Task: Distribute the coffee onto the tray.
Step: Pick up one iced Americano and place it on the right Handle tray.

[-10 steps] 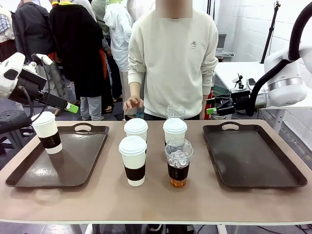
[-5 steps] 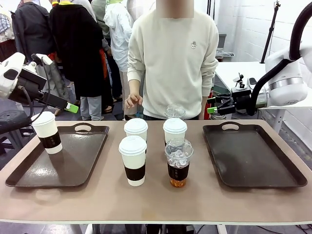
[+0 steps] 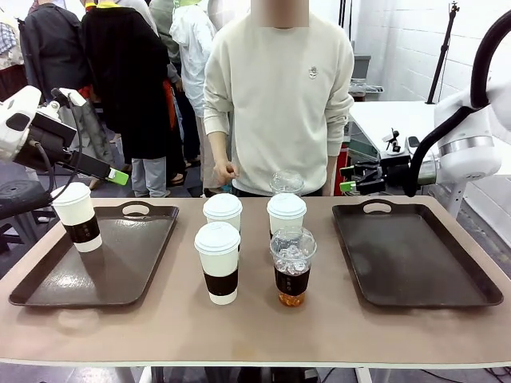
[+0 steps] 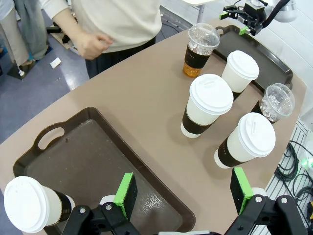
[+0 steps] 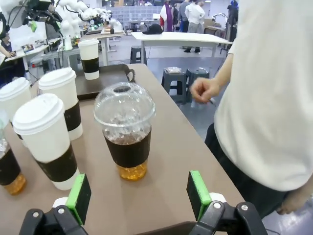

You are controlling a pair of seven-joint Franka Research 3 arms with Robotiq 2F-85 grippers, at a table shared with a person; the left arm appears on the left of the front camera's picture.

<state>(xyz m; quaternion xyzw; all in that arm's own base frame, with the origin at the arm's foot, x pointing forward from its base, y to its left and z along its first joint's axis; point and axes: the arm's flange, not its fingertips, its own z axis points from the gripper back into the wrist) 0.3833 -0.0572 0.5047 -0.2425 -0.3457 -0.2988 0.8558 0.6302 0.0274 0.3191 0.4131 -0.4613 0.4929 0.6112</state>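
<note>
We see the left gripper (image 3: 112,172) raised over the far end of the left tray (image 3: 120,267). It is released, its green pads (image 4: 126,195) spread wide with nothing between them. The lone white cup (image 3: 77,217) stands upright in that tray's far left corner, lower than the gripper and toward the robot's left. In the left wrist view this cup sits outside the spread fingers, near one of them but apart from it. The other five cups stand upright in a cluster on the bare table (image 3: 255,335) between the two trays. The front white cup (image 3: 217,262) and the front iced cup (image 3: 292,267) are nearest the robot. The rear-left white cup (image 3: 223,219) and the rear-right white cup (image 3: 286,214) stand behind them. The rear iced cup (image 3: 286,183) is at the far edge, mostly hidden behind the rear-right white cup. The right gripper (image 3: 351,182) hangs near the table's far edge, between the rear iced cup and the right tray (image 3: 415,255). It too is released, pads wide, grasping nothing. In the right wrist view the rear iced cup lies straight ahead, in line with the gap between the fingers but apart from them. The person (image 3: 279,104) stands at the far side with one hand (image 3: 226,171) loosely curled.
</note>
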